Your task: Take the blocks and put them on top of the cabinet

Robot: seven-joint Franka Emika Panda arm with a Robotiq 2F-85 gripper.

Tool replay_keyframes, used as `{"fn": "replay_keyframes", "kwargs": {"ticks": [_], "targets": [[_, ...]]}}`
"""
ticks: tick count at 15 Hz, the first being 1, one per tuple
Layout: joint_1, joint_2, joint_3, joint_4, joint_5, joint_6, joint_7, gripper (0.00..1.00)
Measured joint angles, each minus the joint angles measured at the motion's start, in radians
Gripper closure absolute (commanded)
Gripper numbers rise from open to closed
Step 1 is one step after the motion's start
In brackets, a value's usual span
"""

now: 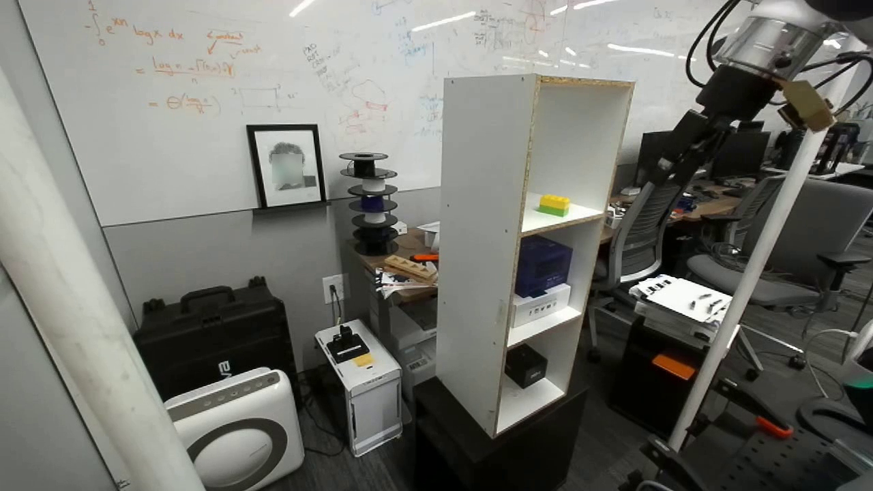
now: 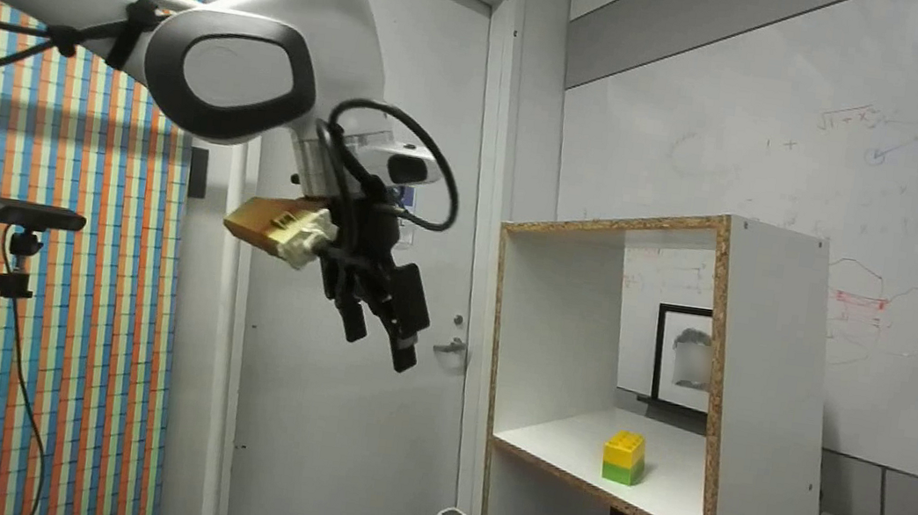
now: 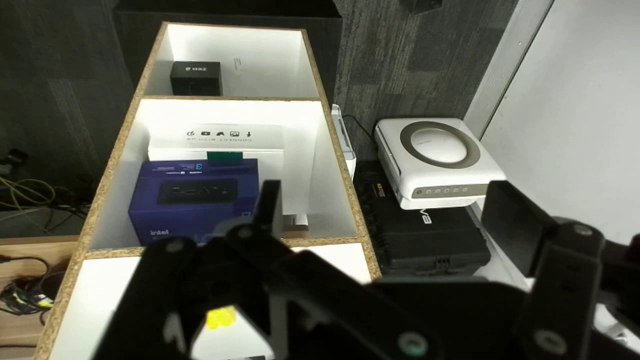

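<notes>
Pincer (image 2: 379, 351): black fingers stood wide apart, slanting down, with flat pads. The pincer hung in front of the open side of the cabinet (image 1: 485, 225), well apart from it. Above the fingers came a silvery, cylindrical wrist (image 1: 771, 44) with a tan box-shaped piece (image 2: 266, 223) beside it, material unclear, then the arm (image 2: 325, 27) in smooth white shell.

The yellow block (image 2: 623, 452) rested on a green block (image 2: 618, 473), sides flush, on the floor of the cabinet's top compartment, under the top panel. Studs pointed up. Long axis looked roughly front to back: a short end toward the opening, long sides facing the side panels. In the wrist view the pincer covered part of it and only a yellow patch showed, so I couldn't read the axis there. Both blocks were boxy with rounded studs and looked like moulded plastic.

Cabinet was tall, narrow, upright: smooth white panels, speckled raw chipboard front edges, black base (image 1: 508, 464) below. Middle compartment held a blue box (image 1: 543, 267) on top of a flatter white box (image 1: 542, 307); bottom one held a near-cubic black box (image 1: 525, 366).

Further out: glossy whiteboard (image 1: 170, 157) with marker scrawl, hard-shell black case (image 1: 211, 327), a stack of spools (image 1: 372, 204) with round flanges, and a white appliance (image 3: 437, 150) with rounded corners and a grey ring on its face.
</notes>
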Motion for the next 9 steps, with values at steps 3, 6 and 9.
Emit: {"fn": "replay_keyframes", "kwargs": {"ticks": [3, 6, 9], "targets": [[0.029, 0.124, -0.153, 0.045, 0.008, 0.077, -0.196, 0.0], [0.081, 0.266, -0.25, 0.096, 0.037, 0.174, -0.36, 0.0], [0.128, 0.42, -0.274, 0.155, 0.115, 0.33, -0.47, 0.0]]}}
